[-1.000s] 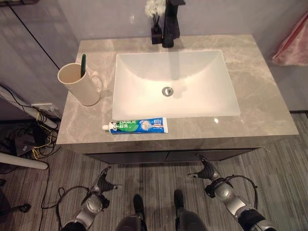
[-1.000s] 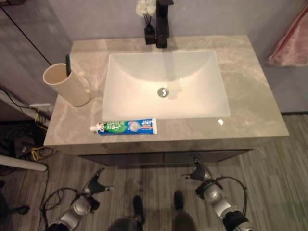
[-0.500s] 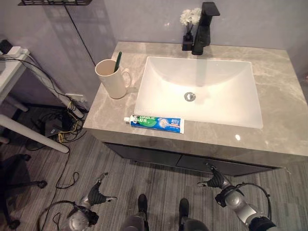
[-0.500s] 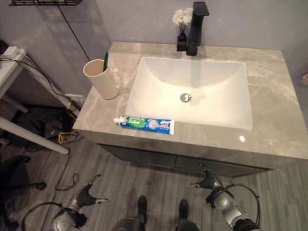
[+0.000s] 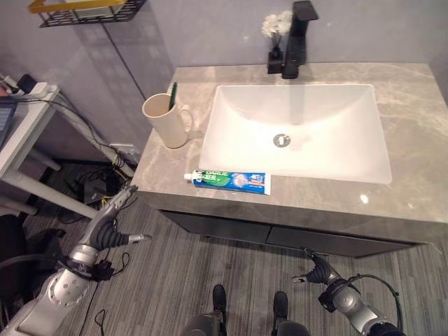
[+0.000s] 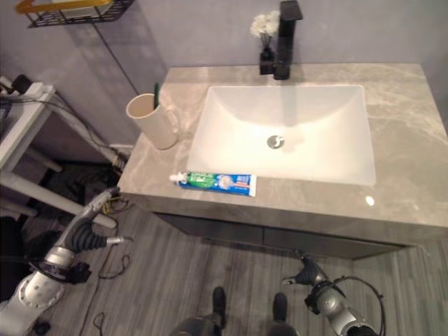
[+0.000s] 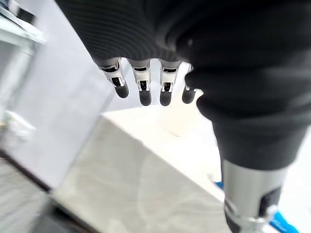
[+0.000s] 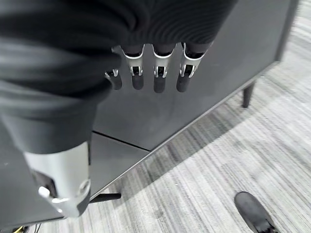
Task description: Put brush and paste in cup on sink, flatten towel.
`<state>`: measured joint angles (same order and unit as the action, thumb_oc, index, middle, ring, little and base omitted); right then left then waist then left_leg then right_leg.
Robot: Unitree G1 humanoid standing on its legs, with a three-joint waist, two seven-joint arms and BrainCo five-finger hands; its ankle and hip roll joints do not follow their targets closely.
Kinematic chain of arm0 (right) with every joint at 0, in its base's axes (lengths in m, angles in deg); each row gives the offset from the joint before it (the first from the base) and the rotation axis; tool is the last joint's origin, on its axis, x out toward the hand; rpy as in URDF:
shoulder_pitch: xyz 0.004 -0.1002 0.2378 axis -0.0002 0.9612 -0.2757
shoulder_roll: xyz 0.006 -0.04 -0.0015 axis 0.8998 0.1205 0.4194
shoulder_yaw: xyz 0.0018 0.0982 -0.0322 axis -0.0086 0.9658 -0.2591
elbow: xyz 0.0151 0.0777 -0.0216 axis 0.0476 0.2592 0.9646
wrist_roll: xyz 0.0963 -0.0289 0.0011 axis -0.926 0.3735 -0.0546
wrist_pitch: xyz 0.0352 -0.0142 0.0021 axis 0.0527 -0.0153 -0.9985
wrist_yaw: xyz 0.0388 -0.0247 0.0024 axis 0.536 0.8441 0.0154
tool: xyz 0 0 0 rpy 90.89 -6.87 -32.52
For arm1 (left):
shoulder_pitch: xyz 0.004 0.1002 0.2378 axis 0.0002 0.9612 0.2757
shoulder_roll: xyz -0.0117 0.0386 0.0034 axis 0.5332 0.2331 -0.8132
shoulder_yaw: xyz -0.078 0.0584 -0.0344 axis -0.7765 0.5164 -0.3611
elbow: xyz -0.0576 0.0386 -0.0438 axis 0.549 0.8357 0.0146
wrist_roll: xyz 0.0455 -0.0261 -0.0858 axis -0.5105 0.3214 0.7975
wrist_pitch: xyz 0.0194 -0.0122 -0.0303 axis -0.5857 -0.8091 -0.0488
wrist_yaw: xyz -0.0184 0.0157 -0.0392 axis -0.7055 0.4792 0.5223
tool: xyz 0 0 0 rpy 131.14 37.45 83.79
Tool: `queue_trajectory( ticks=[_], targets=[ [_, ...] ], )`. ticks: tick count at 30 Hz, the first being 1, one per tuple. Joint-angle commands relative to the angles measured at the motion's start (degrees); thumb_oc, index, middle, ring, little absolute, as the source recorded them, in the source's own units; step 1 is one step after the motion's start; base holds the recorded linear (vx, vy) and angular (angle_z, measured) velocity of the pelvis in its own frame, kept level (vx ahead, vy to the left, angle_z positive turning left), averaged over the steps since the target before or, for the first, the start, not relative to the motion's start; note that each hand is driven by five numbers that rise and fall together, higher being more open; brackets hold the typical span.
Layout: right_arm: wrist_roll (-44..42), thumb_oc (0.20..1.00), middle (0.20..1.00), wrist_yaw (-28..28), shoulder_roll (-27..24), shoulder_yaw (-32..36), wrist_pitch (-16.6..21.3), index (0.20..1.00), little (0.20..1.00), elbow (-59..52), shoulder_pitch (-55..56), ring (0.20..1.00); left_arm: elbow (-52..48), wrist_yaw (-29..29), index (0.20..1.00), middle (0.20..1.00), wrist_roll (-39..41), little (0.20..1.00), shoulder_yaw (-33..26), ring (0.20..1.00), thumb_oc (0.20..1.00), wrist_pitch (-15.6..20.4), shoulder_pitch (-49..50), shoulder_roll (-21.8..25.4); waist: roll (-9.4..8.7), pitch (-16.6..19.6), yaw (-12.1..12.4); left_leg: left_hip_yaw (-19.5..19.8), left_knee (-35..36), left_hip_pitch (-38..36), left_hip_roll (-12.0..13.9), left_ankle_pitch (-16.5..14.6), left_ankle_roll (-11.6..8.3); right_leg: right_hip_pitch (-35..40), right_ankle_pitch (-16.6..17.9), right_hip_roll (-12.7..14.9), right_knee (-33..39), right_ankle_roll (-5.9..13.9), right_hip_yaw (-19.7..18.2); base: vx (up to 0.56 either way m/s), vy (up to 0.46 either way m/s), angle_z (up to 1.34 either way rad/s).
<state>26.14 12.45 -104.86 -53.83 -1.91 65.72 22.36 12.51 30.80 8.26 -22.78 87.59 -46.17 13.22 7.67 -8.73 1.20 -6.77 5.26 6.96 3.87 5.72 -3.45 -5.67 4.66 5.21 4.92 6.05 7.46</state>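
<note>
A cream cup [image 5: 166, 120] stands on the grey counter [image 5: 420, 175] left of the white sink basin [image 5: 297, 129]. A green toothbrush [image 5: 171, 96] stands in the cup. A blue and green toothpaste tube [image 5: 229, 180] lies flat on the counter's front strip. My left hand [image 5: 112, 227] is open at about counter-top height, just left of the counter's corner; in the left wrist view its fingers [image 7: 141, 87] reach toward the cup [image 7: 177, 121]. My right hand [image 5: 318, 269] is open low in front of the dark cabinet [image 8: 218, 73], holding nothing.
A black faucet [image 5: 294, 38] and a small vase of white flowers [image 5: 275, 28] stand behind the basin. A white table [image 5: 21, 119] with wires under it sits to the left, and a wire shelf [image 5: 84, 10] hangs on the wall.
The camera has shifted a little. My left arm has risen from below the counter top up toward the counter's left corner. The right hand stays low.
</note>
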Motion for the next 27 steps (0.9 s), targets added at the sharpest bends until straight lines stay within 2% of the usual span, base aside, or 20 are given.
queue_trajectory(
  ticks=[1, 4, 6, 8, 14, 19, 27],
  targets=[
    [2.1, 1.000, 1.000, 0.2, 0.0, -0.1, 0.5, 1.000, 1.000, -3.1, -0.9, 1.000, -0.3, 2.8, 1.000, 1.000, 6.8, 1.000, -0.2, 1.000, 1.000, 2.7, -4.2, 0.3, -3.86, 1.1, -0.7, -1.5, -0.3, -2.0, 2.7, -1.2, -3.74, -1.2, 2.7, 7.6, 0.1, 6.30, -2.4, 0.02, 0.038, -0.28],
    [2.6, 1.000, 1.000, 0.0, -0.3, 1.0, 0.0, 1.000, 1.000, -4.2, -0.1, 1.000, 0.8, 3.6, 1.000, 1.000, 7.7, 1.000, 0.5, 1.000, 1.000, 2.1, -7.8, -0.7, -3.61, 1.6, -2.2, -2.7, -0.3, -2.4, 2.8, -1.9, -3.51, -2.3, 3.1, 7.5, 0.1, 6.47, -4.2, 0.02, 0.047, -0.30],
    [2.7, 1.000, 1.000, 0.0, -0.2, 1.3, -0.2, 1.000, 1.000, -4.0, 0.0, 1.000, 0.9, 3.8, 1.000, 1.000, 7.8, 1.000, 0.5, 1.000, 1.000, 2.0, -8.1, -0.9, -3.59, 1.7, -2.2, -3.2, -0.3, -2.6, 2.8, -2.1, -3.46, -2.5, 3.2, 7.5, 0.1, 6.55, -4.7, 0.02, 0.033, -0.25],
    [2.2, 1.000, 1.000, 0.4, 0.3, 3.0, -0.5, 1.000, 1.000, -3.2, 1.0, 1.000, 1.8, 4.7, 1.000, 1.000, 8.0, 1.000, 0.7, 1.000, 1.000, 1.6, -9.5, -1.2, -3.45, 1.9, -3.5, -4.6, -0.3, -3.4, 2.7, -2.7, -3.17, -3.1, 3.8, 7.5, 0.1, 6.94, -6.3, 0.03, 0.062, -0.25],
    [2.7, 1.000, 1.000, -0.1, 0.5, 4.1, -0.9, 1.000, 1.000, -3.8, 2.4, 1.000, 3.3, 5.9, 1.000, 1.000, 7.4, 1.000, 1.1, 1.000, 1.000, 1.0, -9.8, -1.1, -3.31, 1.8, -4.6, -6.6, -0.3, -4.2, 2.4, -3.3, -2.81, -4.5, 4.7, 7.4, 0.1, 7.48, -9.1, 0.01, 0.041, -0.28],
    [3.0, 1.000, 1.000, -0.4, 0.1, 4.9, -0.9, 1.000, 1.000, -4.3, 3.4, 1.000, 4.6, 6.8, 1.000, 1.000, 4.5, 1.000, 2.9, 1.000, 1.000, 0.6, -9.8, 1.4, -3.23, 1.7, -5.2, -7.9, -0.3, -4.4, 2.1, -3.6, -2.52, -5.6, 5.3, 7.4, 0.1, 7.95, -10.4, 0.01, 0.037, -0.21],
    [4.0, 1.000, 1.000, -0.2, -0.7, 5.0, -0.6, 1.000, 1.000, -5.5, 4.3, 1.000, 6.9, 6.1, 1.000, 1.000, 0.9, 1.000, 4.4, 1.000, 1.000, 0.4, -10.9, 3.5, -3.32, 1.7, -5.7, -8.1, -0.3, -3.8, 1.8, -3.6, -2.41, -6.5, 5.9, 7.7, 0.1, 8.26, -10.4, 0.00, 0.010, -0.05]
  ],
)
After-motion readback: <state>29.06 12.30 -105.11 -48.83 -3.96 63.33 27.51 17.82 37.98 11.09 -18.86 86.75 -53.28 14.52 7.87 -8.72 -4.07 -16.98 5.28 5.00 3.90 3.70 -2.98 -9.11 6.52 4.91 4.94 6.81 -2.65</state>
